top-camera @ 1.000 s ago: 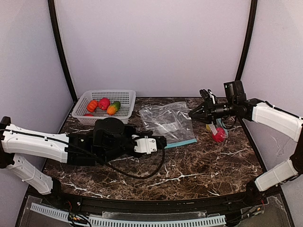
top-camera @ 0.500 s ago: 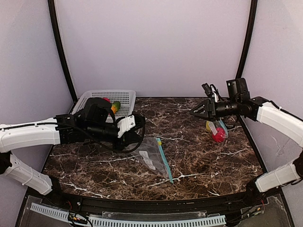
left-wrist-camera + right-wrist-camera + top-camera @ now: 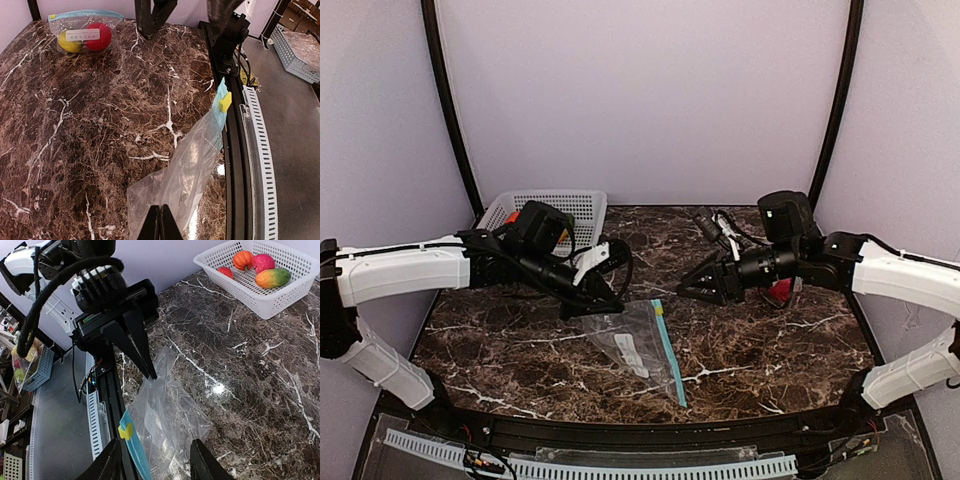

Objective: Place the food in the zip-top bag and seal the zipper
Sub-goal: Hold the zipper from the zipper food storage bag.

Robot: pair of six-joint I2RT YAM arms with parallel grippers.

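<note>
Opening the bag is judged to be the step in hand. 1 empty zip-top bag [image 3: 635,340] is pinched at 1 edge by the closed left gripper [image 3: 160,215] and trails onto the table [image 3: 770,350] between the arms. The right gripper [image 3: 154,458] is held half-wide and empty above it. The bag's mouth probably needs to be grasped next. 4 fruits [image 3: 243,259] are counted in 1 basket [image 3: 280,295], and 2 more in a 2nd bag [image 3: 82,35].

Dark brown marble table [image 3: 790,350] veined white, white mesh basket [image 3: 295,292], red, orange and green-orange fruits [image 3: 271,277], clear bag [image 3: 630,345] with blue zip strip [image 3: 666,340], yellow slider [image 3: 225,101].
</note>
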